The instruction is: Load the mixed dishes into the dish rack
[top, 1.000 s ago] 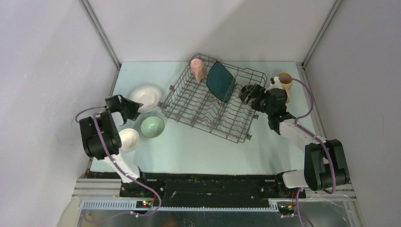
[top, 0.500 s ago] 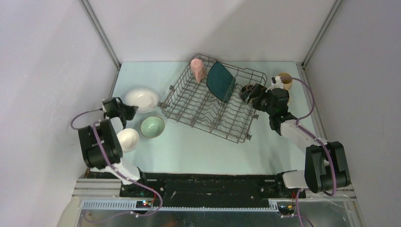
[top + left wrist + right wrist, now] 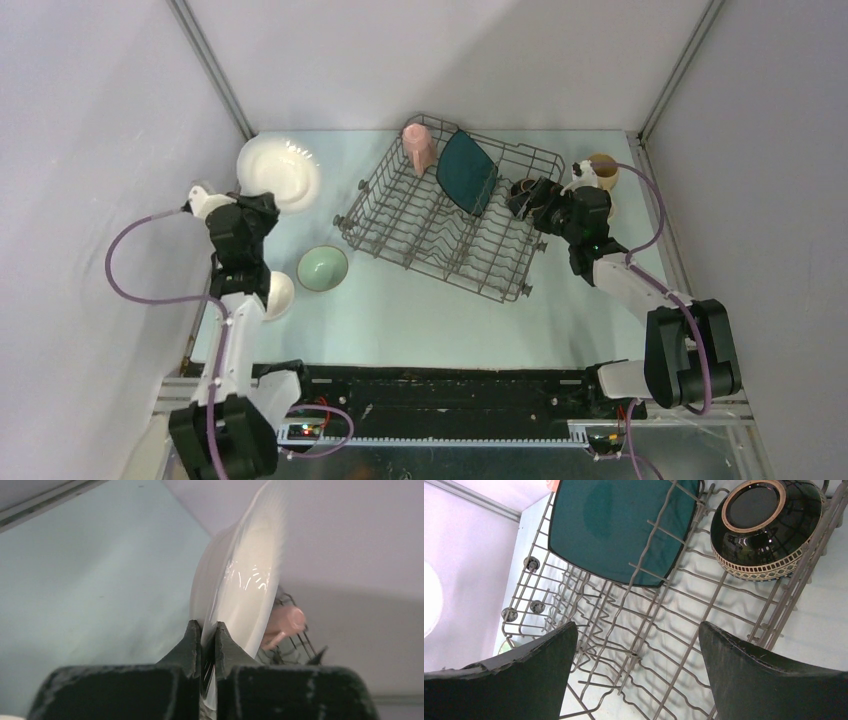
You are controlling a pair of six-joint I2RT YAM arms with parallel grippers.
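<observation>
The left gripper (image 3: 262,203) was pressed together on the near rim of the white plate (image 3: 278,172), pinching it between both fingers (image 3: 192,647). The plate was held off the table (image 3: 420,310), over its far left corner, left of the rack (image 3: 420,225) and apart from it. In the left wrist view the plate (image 3: 240,590) stood nearly on edge, tilted a little, with the pink mug (image 3: 286,622) showing past it.

The right gripper (image 3: 530,200) hung over the right end of the rack with its fingers (image 3: 524,680) spread wide and nothing between them. Below them lay the wires of the rack (image 3: 674,645).

The rack sat at an angle on the far middle of the table. The teal plate (image 3: 466,170) leaned on edge among the tines in the far half. The pink mug (image 3: 417,146) stood at the rack's far corner. The brown bowl (image 3: 769,525) lay tipped in the far right corner of the rack, its base toward the right wrist camera, just beside the teal plate (image 3: 619,525).

The tan mug (image 3: 602,170) stood on the table just right of the rack. The green bowl (image 3: 322,268) sat upright on the table near the rack's left corner. The white bowl (image 3: 277,293) lay left of it, partly hidden by the left arm.
</observation>
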